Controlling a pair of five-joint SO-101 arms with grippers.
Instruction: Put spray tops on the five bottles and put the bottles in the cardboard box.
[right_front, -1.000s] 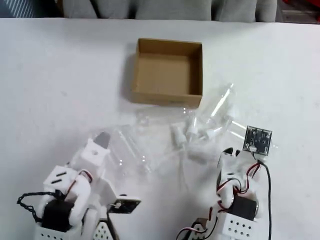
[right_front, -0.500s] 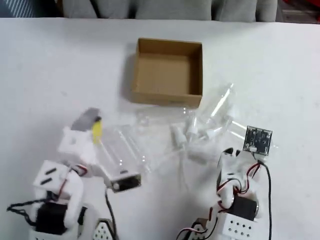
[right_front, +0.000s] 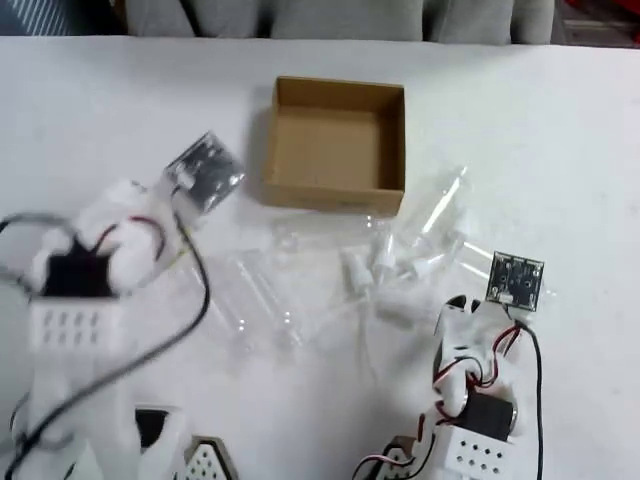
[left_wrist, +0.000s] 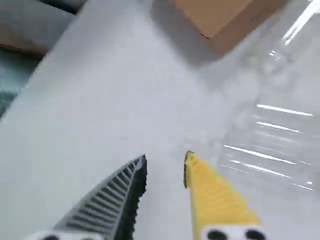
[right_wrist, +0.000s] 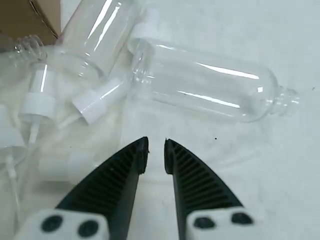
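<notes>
The left arm has swung from the high view's lower left up to mid-left, beside the cardboard box (right_front: 330, 196). The left gripper (left_wrist: 165, 161) is parted and empty. The right gripper (right_wrist: 156, 143) is barely parted and holds nothing. The bottles (right_wrist: 200, 92) and spray tops (right_front: 385, 262) lie loose below the box, so assembly hasn't begun.

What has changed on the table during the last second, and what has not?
The left arm rose from the near edge and swung out to the left of the cardboard box; the left gripper holds nothing. The right gripper, bottles, spray tops and box stayed put.
</notes>
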